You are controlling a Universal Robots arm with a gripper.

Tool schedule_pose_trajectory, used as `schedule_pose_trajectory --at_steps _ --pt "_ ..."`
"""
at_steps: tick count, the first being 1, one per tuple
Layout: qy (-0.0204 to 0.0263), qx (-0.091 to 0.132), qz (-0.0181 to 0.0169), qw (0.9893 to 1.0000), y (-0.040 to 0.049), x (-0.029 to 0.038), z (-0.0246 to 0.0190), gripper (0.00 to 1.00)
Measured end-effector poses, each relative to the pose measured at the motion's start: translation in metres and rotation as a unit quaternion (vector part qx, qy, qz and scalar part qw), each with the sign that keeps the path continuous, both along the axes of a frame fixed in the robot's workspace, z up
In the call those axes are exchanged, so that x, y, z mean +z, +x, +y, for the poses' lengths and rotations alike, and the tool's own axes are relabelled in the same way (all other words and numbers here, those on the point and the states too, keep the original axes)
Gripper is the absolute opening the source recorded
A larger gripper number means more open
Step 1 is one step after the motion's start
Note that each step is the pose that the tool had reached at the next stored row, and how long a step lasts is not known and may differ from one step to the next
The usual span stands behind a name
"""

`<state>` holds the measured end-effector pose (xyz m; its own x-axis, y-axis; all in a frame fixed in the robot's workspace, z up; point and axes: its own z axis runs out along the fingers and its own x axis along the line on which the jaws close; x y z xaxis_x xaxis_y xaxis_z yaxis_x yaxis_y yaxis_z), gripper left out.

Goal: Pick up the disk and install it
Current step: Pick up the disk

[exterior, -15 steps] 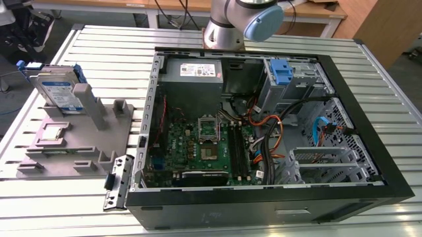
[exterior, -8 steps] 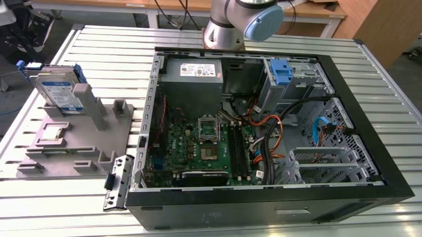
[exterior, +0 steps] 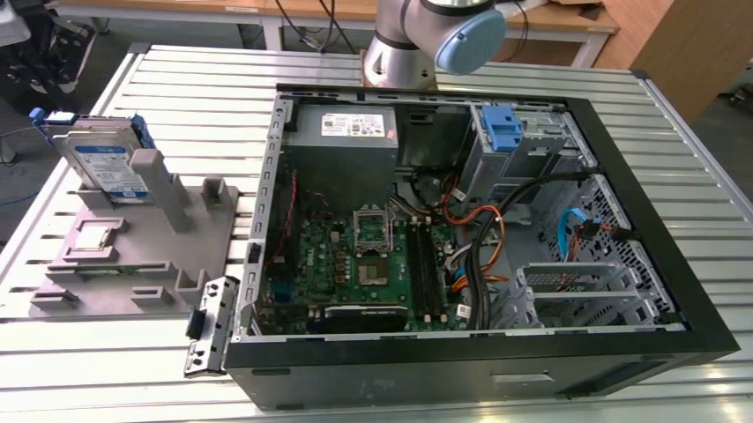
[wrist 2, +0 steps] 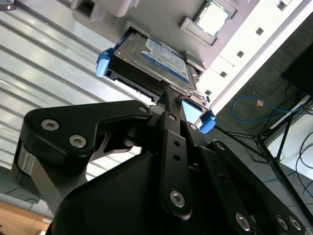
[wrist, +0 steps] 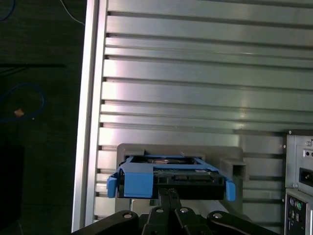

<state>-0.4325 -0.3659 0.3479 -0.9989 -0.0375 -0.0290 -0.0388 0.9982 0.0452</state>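
Note:
The disk (exterior: 104,163), a silver-grey drive with a white-and-blue label in a blue carrier frame, stands on edge in a slot of the grey holder (exterior: 141,256) at the exterior view's left. In the first wrist view I see it end-on: the disk (wrist 2: 161,56) (wrist: 171,178) lies just beyond my fingertips. My gripper (wrist 2: 168,95) (wrist: 168,192) is shut, fingers pressed together with nothing between them, lined up with the disk's middle and still apart from it.
The open computer case (exterior: 659,264) lies on the slatted metal table (exterior: 189,79), with a blue latch (exterior: 503,128) at its drive bay and a grey power-supply box (exterior: 353,128). A chip (exterior: 94,238) rests on the holder. Cables cross the case interior.

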Motion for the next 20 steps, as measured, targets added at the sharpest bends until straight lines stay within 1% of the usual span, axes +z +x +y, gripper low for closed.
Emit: schedule_pose_trajectory --at_steps 20 --pt "0.0 0.03 0.0 0.9996 -0.0031 -0.0007 0.0 0.11"
